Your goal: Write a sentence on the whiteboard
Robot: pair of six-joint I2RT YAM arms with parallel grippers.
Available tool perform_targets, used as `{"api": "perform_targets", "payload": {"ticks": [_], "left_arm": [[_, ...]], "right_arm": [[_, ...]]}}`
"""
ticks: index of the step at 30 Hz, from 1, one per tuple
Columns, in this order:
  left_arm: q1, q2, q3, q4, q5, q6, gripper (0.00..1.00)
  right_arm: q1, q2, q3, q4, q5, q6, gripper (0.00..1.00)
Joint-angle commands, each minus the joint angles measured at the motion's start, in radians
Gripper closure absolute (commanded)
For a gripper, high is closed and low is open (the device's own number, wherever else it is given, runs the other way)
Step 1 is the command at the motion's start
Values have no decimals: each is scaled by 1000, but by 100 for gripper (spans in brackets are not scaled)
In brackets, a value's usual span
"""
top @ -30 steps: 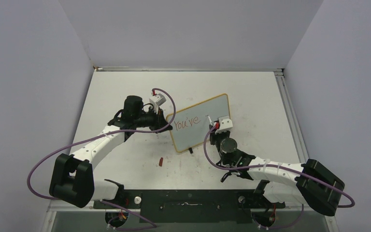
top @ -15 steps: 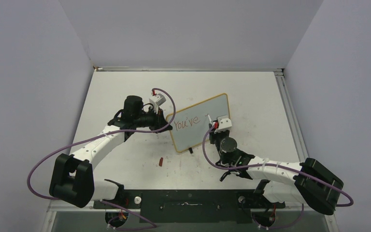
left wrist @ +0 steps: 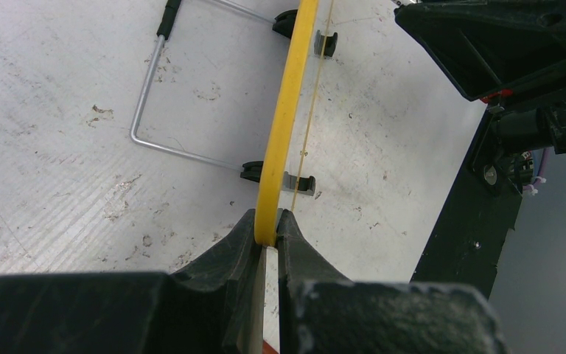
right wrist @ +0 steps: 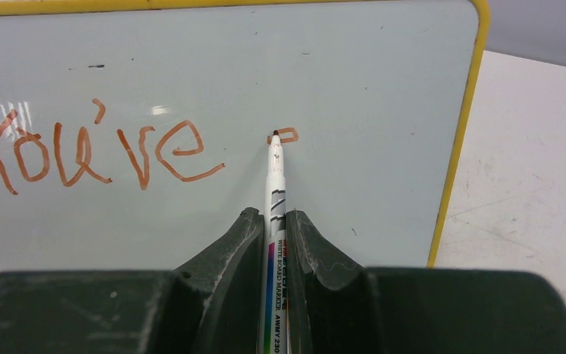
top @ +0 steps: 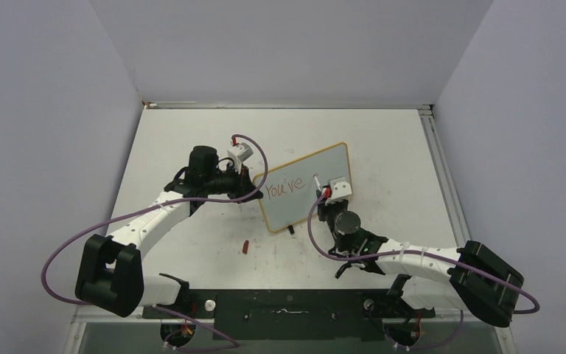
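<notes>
From above, the whiteboard (top: 306, 188) stands propped at a tilt near the middle of the tabletop (top: 390, 140), between the two arms. The sentence (top: 286, 187) reads "You've" in red on the board's left part. The left end effector (top: 254, 190) meets the board's left edge, and the right end effector (top: 324, 193) sits in front of its face, right of the word. A small red piece (top: 244, 247) lies apart, nearer the bases.

The left wrist view shows the left end effector clamped on the yellow rim, seen edge-on. A wire stand (left wrist: 147, 96) rests behind the board.

The right wrist view shows the right end effector closed around a marker (right wrist: 275, 192). Its tip touches the face at a small red loop just right of "You've".
</notes>
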Motion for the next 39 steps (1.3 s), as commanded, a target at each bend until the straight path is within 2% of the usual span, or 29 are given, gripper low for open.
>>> {"api": "perform_targets", "payload": {"ticks": [1,27,39], "left_arm": [[1,23,-11,-118,-108,40,100],[1,21,-10,-119,-108,38,100],[1,17,-10,-117,-109,38,100]], "right_arm": [[23,11,16,25,-11,5,95],[19,15,7,-59,92,81,95],[18,-88,-13,-45,97,47,95]]}}
